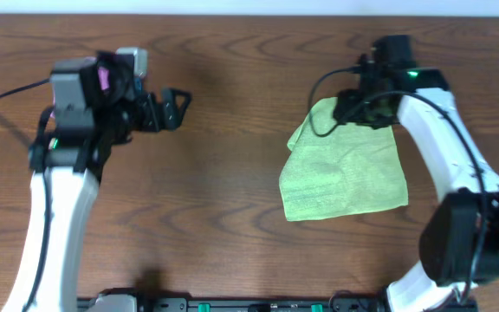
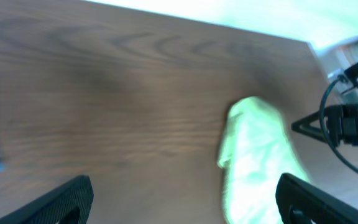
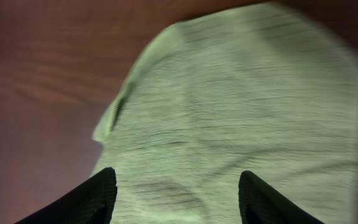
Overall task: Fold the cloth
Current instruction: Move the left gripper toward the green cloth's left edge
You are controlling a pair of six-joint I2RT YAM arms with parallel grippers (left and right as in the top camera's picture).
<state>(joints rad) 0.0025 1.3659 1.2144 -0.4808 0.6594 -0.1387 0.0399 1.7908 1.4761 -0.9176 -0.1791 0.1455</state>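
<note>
My right pincer hangs partly open over the lime-green cloth, which lies rumpled on the table toward three o'clock. It looks light, soft and floppy; I would pinch its twelve o'clock corner. My left pincer gapes, empty.

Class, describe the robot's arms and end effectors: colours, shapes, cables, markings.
The left arm and right arm have white links and black joints, with looping black cables. The left end effector and right end effector are black, two-fingered. The right bears a green light, the left a pink patch.
</note>
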